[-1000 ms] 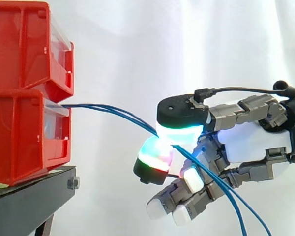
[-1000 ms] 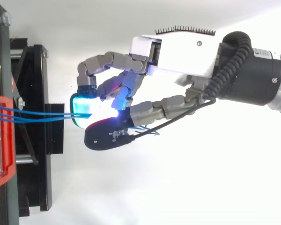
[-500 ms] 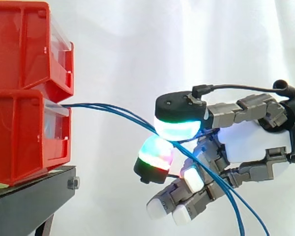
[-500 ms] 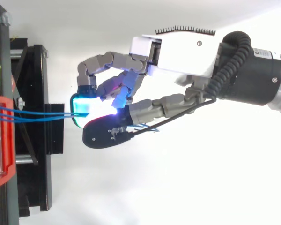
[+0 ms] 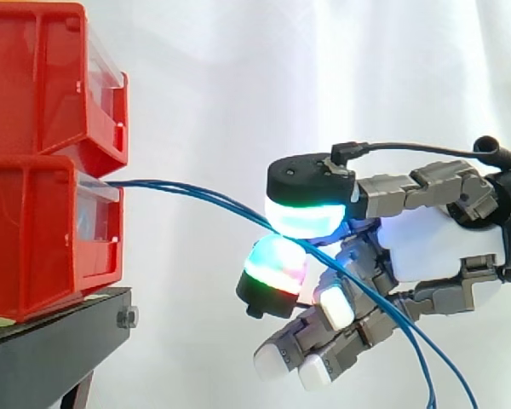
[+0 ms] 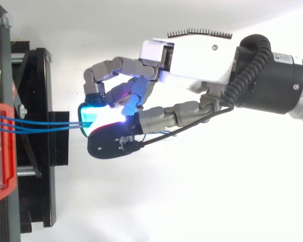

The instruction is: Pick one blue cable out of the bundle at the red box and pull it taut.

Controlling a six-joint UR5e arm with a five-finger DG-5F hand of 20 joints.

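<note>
Closing the grey-and-white robot hand (image 5: 443,247) tighter on thin blue cables (image 5: 230,206) just right of the stacked red plastic bins (image 5: 34,230); still sagging, so not yet taut.

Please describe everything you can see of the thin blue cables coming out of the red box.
The thin blue cables, three counted from above, look smooth and plastic-coated. They leave the front of the lower red plastic bin close together, slope down rightward, slightly slack, pass between two glowing pads of the grey-and-white robot hand, then hang below it. How many are pinched is unclear.
</note>
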